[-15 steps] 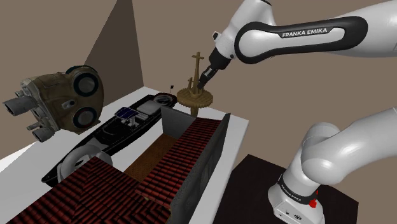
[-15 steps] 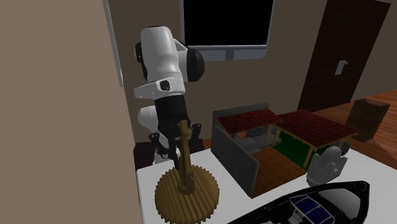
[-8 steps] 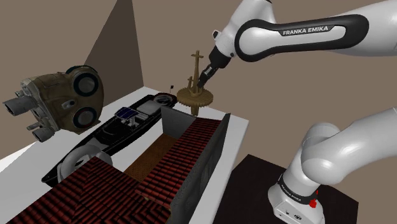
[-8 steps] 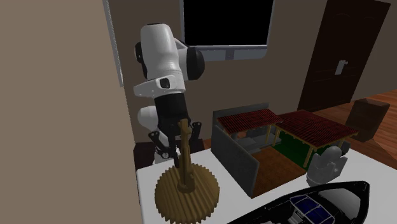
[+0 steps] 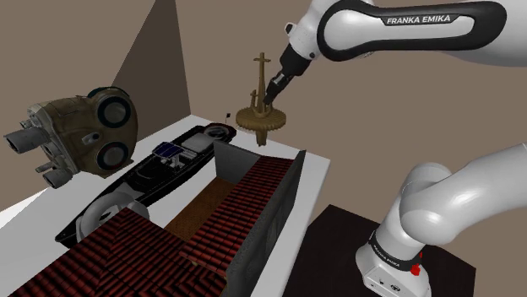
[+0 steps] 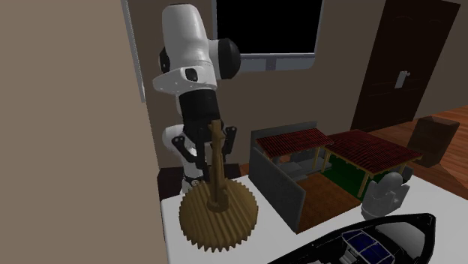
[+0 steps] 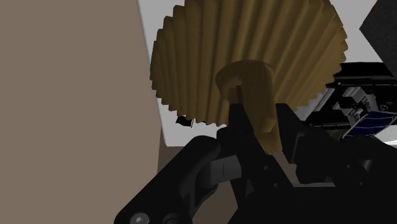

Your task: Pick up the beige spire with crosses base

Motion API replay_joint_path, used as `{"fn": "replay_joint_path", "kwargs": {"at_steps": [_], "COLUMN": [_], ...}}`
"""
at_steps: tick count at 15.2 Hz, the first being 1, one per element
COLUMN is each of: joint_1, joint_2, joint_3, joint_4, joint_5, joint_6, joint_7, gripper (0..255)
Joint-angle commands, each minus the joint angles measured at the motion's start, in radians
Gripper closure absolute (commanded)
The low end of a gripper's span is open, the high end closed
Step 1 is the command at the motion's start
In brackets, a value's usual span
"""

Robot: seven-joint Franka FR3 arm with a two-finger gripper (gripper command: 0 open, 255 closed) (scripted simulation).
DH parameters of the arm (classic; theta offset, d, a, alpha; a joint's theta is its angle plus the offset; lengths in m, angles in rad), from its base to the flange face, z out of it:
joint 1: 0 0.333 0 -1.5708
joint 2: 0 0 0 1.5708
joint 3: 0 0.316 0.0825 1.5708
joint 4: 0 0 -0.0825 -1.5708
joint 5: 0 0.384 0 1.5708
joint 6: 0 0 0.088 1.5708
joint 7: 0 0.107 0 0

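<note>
The black pincer is clamping the shaft of the brownish spire from beside it, and the spire's toothed round base (slightly tilted) is hanging just above a corner of the white counter.

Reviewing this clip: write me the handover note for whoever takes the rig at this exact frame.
Gripper: shut on the spire's shaft, just above the base.
Beige spire: in the grasp, its toothed round base apparently just clear of the white table, over the corner by the wall.
Done: grasp made, lift begun.
Left: raise it higher, keeping clear of the red-roofed model.
</note>
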Motion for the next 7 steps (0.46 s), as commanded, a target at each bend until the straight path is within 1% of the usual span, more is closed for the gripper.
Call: {"fn": "replay_joint_path", "kwargs": {"at_steps": [1,5,7], "joint_1": [0.000,-0.002,-0.002], "joint_2": [0.007,0.014,0.014], "joint_3": [0.002,0.001,0.001], "joint_4": [0.035,0.094,0.097], "joint_5": [-0.002,-0.006,-0.006], "joint_6": [-0.027,-0.079,-0.081], "joint_7": [0.005,0.010,0.011], "gripper": [255,255,255]}}
